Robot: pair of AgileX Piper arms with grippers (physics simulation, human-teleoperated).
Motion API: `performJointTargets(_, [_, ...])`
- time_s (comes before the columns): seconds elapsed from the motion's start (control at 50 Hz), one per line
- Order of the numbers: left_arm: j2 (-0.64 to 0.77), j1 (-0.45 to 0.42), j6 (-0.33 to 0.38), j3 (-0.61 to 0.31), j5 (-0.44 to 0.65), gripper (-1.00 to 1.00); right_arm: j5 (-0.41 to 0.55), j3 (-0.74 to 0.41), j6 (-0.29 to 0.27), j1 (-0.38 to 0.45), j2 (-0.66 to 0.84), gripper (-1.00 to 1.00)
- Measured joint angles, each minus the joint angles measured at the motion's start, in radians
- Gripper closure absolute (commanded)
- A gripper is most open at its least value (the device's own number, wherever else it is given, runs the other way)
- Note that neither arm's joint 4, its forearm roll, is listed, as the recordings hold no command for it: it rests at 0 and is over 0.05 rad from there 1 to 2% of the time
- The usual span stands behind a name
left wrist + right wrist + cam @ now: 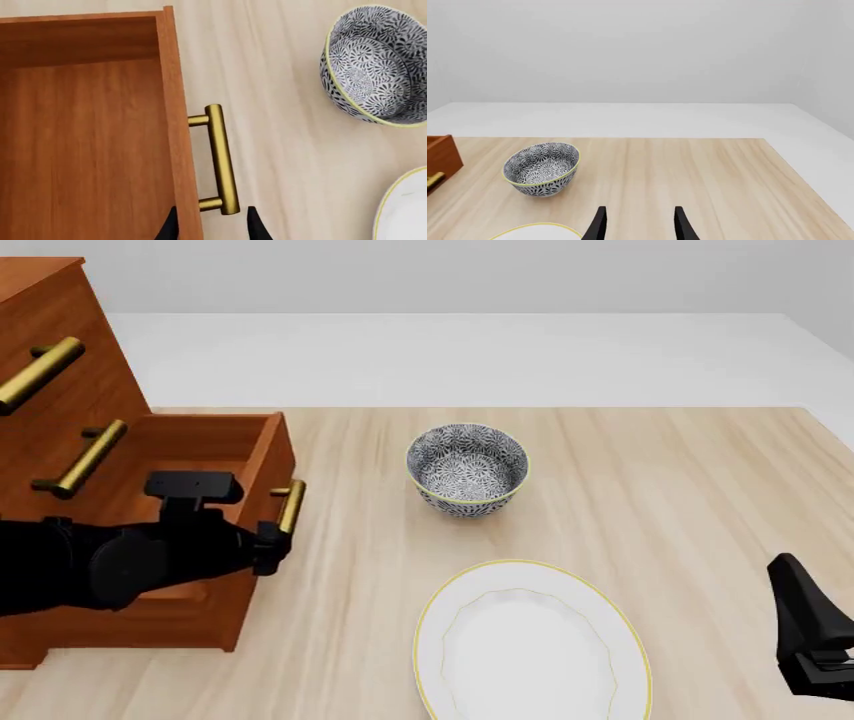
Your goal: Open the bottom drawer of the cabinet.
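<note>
My left gripper [211, 224] was spread, fingers straddling the brass handle [220, 159] of the bottom drawer [247, 445], which stood pulled out from the cabinet [60, 360]. My right gripper [638, 222] hung unclenched, grasping nothing, near the plate [534, 645].

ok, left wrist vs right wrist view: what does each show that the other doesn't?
Only the left wrist view shows the inside of the pulled-out reddish-brown wooden bottom drawer and the full length of its brass bar handle, with the left claw straddling the handle's near end.

Only the right wrist view shows the table's far edge, the grey backdrop and the open, empty right claw.

Both show the blue-and-white patterned bowl, an edge of the yellow-rimmed white plate and the light wooden table.
</note>
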Motion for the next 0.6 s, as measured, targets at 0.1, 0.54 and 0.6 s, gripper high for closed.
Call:
performJointTargets(0.1, [0.006,-0.018,-0.006,-0.004,-0.005,-1.00,0.000,0.000,0.000,0.000,0.000,-1.00])
performJointTargets(0.54, [0.016,-0.054,0.004,-0.017,0.000,-1.00,0.000,0.000,0.000,0.000,0.000,-1.00])
performJointTargets(0.6, [0.016,-0.054,0.009,-0.018,0.002,-1.00,0.000,0.000,0.000,0.000,0.000,-1.00])
